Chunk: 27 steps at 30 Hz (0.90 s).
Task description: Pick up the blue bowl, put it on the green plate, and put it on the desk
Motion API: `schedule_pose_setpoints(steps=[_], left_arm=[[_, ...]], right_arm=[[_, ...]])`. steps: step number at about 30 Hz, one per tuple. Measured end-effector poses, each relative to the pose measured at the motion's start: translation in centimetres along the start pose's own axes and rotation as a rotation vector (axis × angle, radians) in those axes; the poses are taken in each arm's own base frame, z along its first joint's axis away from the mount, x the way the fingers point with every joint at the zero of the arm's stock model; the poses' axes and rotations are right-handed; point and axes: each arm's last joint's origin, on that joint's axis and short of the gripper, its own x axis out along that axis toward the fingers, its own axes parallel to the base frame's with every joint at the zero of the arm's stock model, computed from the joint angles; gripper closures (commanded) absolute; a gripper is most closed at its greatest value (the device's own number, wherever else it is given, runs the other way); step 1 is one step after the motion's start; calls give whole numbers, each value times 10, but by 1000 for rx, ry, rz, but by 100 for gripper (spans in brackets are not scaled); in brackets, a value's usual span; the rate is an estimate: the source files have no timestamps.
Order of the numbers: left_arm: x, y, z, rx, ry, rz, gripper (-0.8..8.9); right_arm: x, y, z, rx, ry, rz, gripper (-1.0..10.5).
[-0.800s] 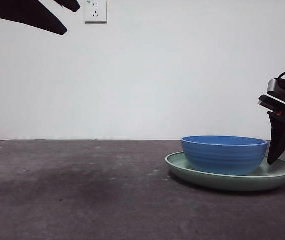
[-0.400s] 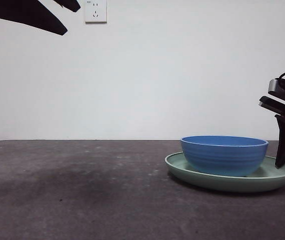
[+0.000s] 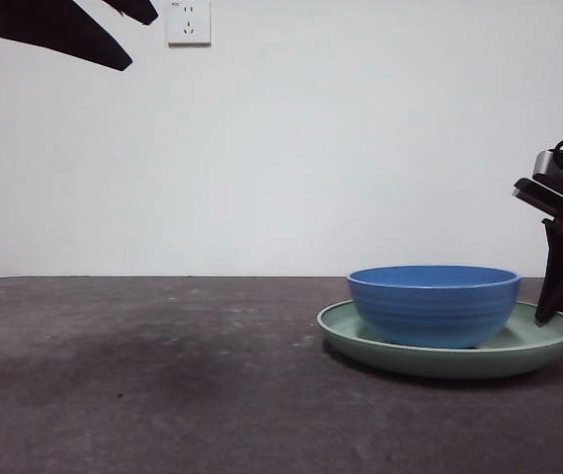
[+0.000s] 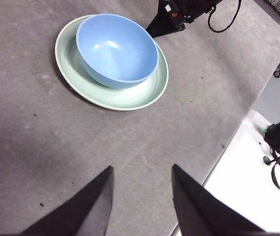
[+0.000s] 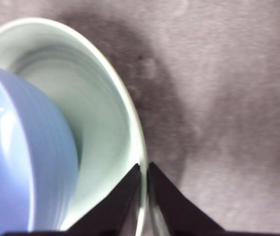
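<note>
Blue bowl (image 3: 434, 305): sits inside the green plate (image 3: 361, 341), upright, empty, off-centre toward the side away from the right pincer.
Green plate: on the counter (image 3: 143, 385), right part of the front view; one edge of its rim lies between the right pincer's jaws.
Right pincer (image 5: 144, 169): jaws closed onto the plate rim, one tip inside the plate, one outside; not touching the bowl.
Left pincer (image 4: 142, 174): jaws apart, holding nothing, raised above bare counter, well apart from plate and bowl.
Wall: white, with a socket (image 3: 189, 22) high up.
</note>
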Motion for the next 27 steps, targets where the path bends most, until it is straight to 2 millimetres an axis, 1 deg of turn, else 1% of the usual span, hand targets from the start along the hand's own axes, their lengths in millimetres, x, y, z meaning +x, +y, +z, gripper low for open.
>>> schedule_pose_setpoints(steps=[13,16,21,27], left_arm=[[0,0,0,0,0,0,623],[0,0,0,0,0,0,623],[0,0,0,0,0,0,623],[0,0,0,1,0,0,623]], right_arm=[[-26,17,2,3,-74,101,936],[-31,25,3,-9,-104,115,936],[-27,43,4,-23,-109,154,936],[-18,72,4,-75,-112,132,936]])
